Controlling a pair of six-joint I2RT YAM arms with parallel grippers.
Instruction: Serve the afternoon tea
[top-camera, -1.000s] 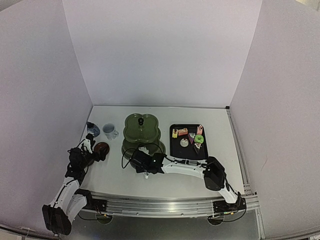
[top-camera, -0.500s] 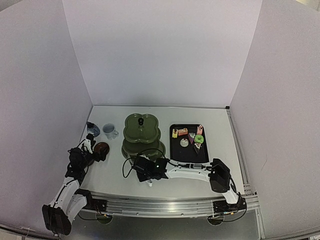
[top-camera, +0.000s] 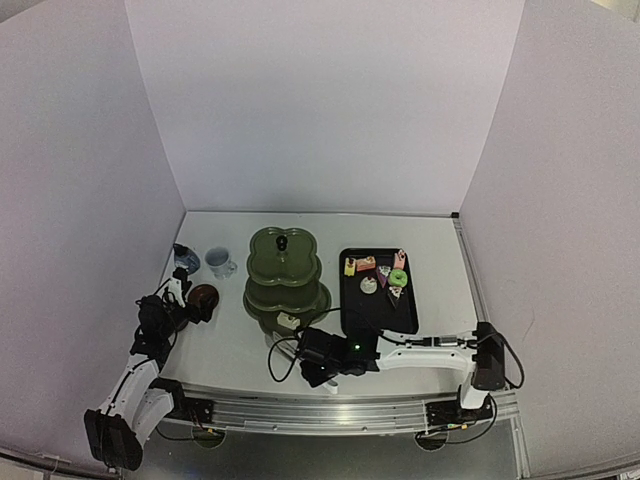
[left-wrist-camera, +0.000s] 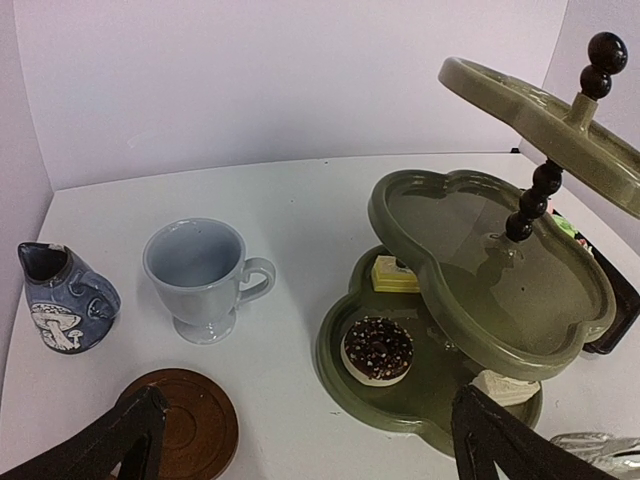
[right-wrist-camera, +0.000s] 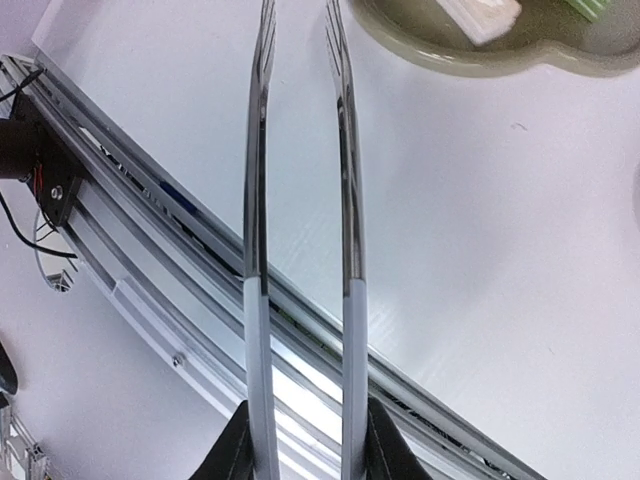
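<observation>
The olive-green three-tier stand (top-camera: 285, 272) (left-wrist-camera: 480, 300) has on its bottom tier a chocolate doughnut (left-wrist-camera: 377, 350), a yellow cake (left-wrist-camera: 395, 273) and a white cake (top-camera: 287, 321) (right-wrist-camera: 482, 15). Several more cakes (top-camera: 380, 272) lie on the black tray (top-camera: 378, 305). My right gripper (top-camera: 322, 358) (right-wrist-camera: 305, 440) is shut on the metal tongs (right-wrist-camera: 255, 200), whose tips stand apart and empty just short of the stand's rim. Wide open, my left gripper (top-camera: 190, 305) (left-wrist-camera: 310, 450) sits by a brown coaster (top-camera: 203, 296) (left-wrist-camera: 180, 425). A pale blue cup (left-wrist-camera: 197, 275) stands beyond it.
A dark blue mushroom-painted jug (left-wrist-camera: 62, 300) (top-camera: 185, 258) stands by the left wall. The metal rail (right-wrist-camera: 150, 270) of the table's near edge runs right under the tongs. White walls close in the table on three sides.
My right arm has drawn back from the stand's bottom tier toward the near edge and to the right, and the white cake now lies uncovered on that tier. The left arm has not moved.
</observation>
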